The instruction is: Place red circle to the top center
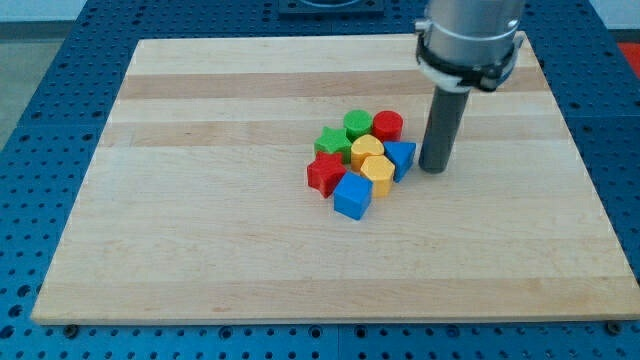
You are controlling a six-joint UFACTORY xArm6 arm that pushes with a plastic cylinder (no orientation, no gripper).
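The blue cube [352, 197] lies nearest the view's bottom of an eight-block cluster: two blue, two red, two green, two yellow. The red circle [388, 126] sits at the cluster's top right. My tip [434, 168], no pincer, stands just right of the blue triangle [401, 157].

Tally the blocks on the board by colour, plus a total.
Red: 2, red circle, red star
Green: 2, green circle, green star
Yellow: 2, yellow heart, yellow hexagon
Blue: 2, blue triangle, blue cube
Total: 8
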